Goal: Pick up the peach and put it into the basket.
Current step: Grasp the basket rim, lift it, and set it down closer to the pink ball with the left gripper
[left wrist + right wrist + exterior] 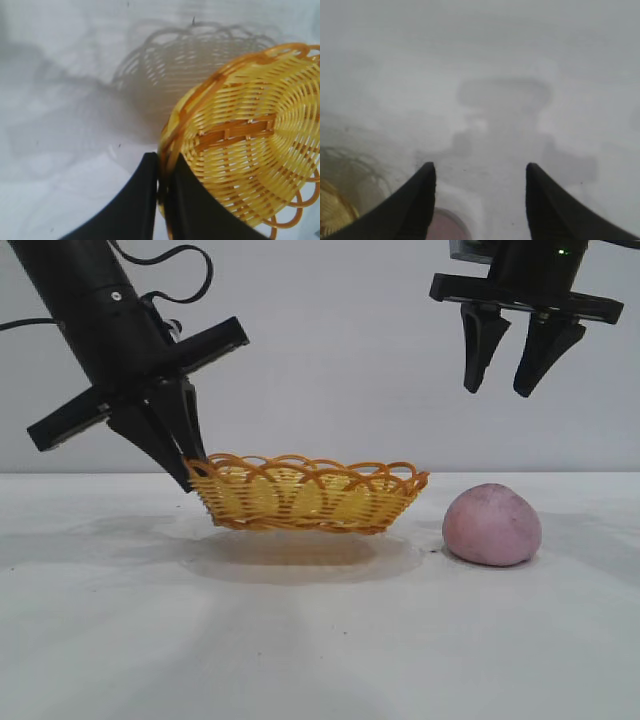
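Observation:
The yellow wicker basket (310, 494) with its orange looped rim hangs slightly off the white table, tilted, its shadow beneath it. My left gripper (187, 472) is shut on the basket's left rim; in the left wrist view the two black fingers pinch the rim (162, 172) of the basket (250, 145). The pink-mauve peach (492, 525) rests on the table to the right of the basket. My right gripper (502, 390) hangs open high above the peach, nothing between its fingers. In the right wrist view a sliver of the peach (447, 227) shows near one fingertip, below the gripper (480, 170).
A white table (320, 640) with a plain pale wall behind it. A blurred edge of the basket (332, 210) shows at the side of the right wrist view. Bare tabletop lies in front of the basket and peach.

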Motion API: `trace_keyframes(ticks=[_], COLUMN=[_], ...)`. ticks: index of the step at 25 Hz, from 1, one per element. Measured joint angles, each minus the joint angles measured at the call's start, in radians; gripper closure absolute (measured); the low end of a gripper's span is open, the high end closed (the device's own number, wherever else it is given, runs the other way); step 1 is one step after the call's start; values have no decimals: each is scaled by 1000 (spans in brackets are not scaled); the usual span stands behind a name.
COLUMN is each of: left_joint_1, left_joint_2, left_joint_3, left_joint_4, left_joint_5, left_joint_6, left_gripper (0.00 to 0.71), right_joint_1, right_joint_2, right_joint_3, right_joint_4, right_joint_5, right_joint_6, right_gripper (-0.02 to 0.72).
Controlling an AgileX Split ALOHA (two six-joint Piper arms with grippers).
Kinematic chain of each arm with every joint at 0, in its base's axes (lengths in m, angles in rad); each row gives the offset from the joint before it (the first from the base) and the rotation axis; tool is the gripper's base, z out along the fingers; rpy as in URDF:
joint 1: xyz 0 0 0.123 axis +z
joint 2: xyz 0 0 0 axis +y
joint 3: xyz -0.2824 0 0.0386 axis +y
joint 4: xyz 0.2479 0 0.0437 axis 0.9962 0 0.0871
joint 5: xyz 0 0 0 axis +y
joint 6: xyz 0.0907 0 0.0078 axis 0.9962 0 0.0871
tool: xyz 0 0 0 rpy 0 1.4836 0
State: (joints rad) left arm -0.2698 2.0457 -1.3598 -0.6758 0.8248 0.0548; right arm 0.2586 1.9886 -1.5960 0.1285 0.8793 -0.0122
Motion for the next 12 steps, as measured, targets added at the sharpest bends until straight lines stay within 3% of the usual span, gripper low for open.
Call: trace_keyframes(ticks=[12], left_joint_1=[0], left_joint_2=[37], left_joint_3=[0], left_joint_4=[-11], left_joint_5=[-13], left_joint_6=[0], left_gripper=[710], right_joint_1=[0], right_joint_2=[0], right_joint_3=[0], right_joint_4=[0], right_joint_5=[0], right_joint_6=[0], right_gripper=[334])
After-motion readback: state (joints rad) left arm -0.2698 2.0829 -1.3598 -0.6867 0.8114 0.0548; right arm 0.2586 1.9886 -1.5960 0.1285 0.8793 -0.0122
